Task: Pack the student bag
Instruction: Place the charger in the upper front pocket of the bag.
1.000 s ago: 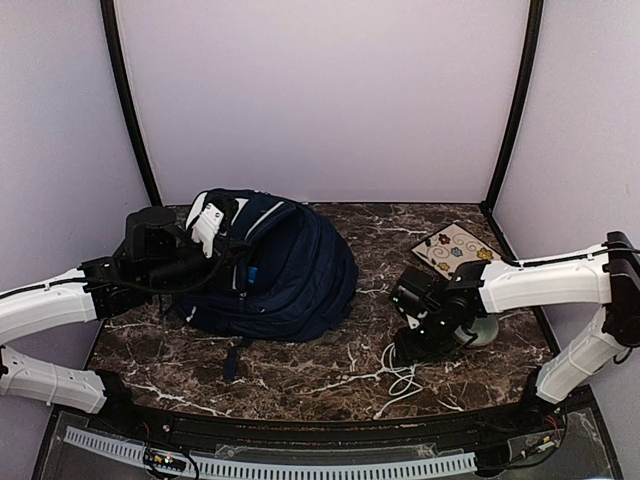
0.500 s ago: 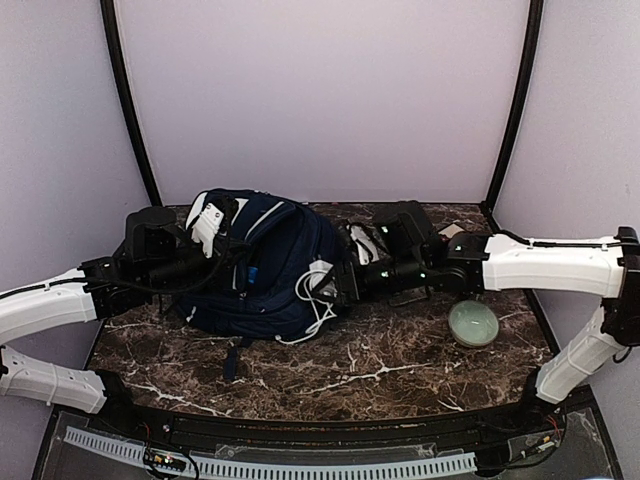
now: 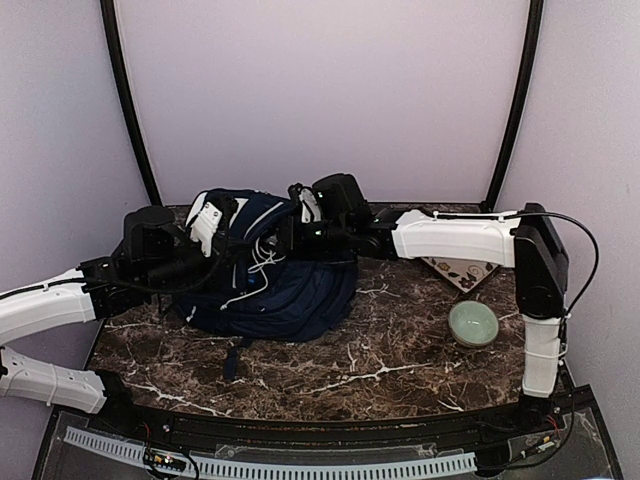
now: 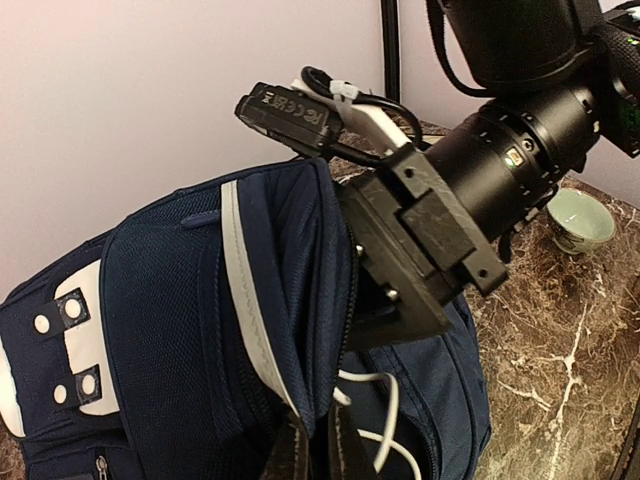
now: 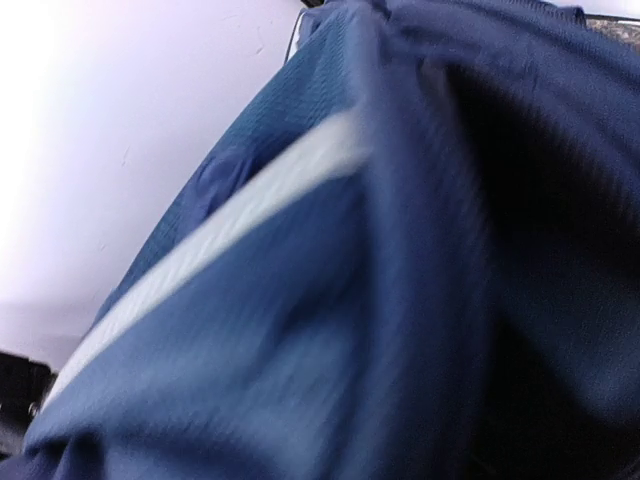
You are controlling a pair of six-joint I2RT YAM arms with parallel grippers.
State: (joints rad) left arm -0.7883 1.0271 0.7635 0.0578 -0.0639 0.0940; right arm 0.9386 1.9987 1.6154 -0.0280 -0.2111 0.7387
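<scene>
The student bag (image 3: 305, 285), navy with white stripes, lies at the table's left back with its top opening facing left. My left gripper (image 3: 218, 218) is shut on the opening's rim; in the left wrist view its fingertips (image 4: 312, 450) pinch the navy fabric beside a white stripe (image 4: 245, 290). My right gripper (image 3: 283, 238) reaches over the bag into the opening, shut on a white cable (image 3: 258, 268) that dangles in loops (image 4: 385, 400) below its black jaws. The right wrist view shows blurred navy bag fabric (image 5: 300, 330) and the wall at the left; its own fingers are hidden.
A pale green bowl (image 3: 473, 323) sits on the marble table at the right, also seen in the left wrist view (image 4: 580, 218). A flower-patterned card (image 3: 458, 270) lies partly under the right arm. Purple walls and black posts close in the back and sides.
My right arm has swung from the table's right front up and left to the bag's opening, carrying the white cable off the table. The left gripper has stayed put.
</scene>
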